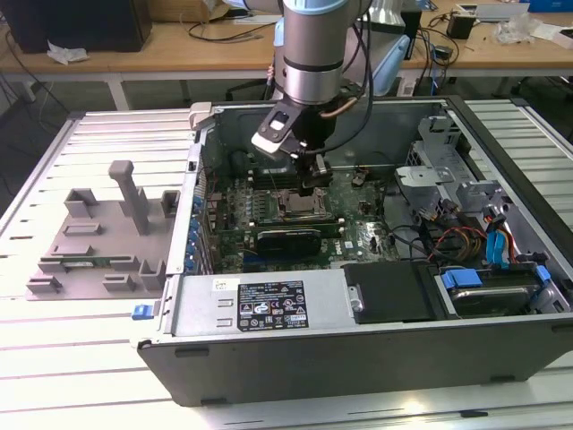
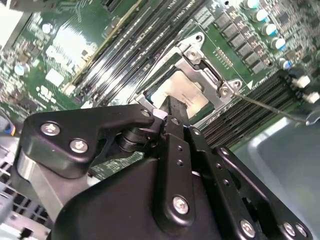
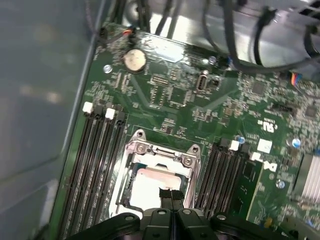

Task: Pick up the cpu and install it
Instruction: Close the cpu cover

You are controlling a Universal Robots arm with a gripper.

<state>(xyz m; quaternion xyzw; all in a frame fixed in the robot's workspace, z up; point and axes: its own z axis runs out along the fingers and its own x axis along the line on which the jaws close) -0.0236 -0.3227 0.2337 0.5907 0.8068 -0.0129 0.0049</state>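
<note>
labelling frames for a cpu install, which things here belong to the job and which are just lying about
Job: cpu, socket frame around it, gripper over it, motherboard.
Lying about: grey fixture tray, coin battery, power supply, drive cables.

Lab: open computer case (image 1: 358,358) on slatted bench (image 1: 72,376), cabled desks (image 1: 179,40) behind.

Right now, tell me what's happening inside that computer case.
The robot arm reaches down into the open computer case. Its end effector is right at the cpu, which lies inside the metal-rimmed socket frame on the green motherboard, between the memory slots. Whether the cpu is fully seated, I cannot tell.
</note>
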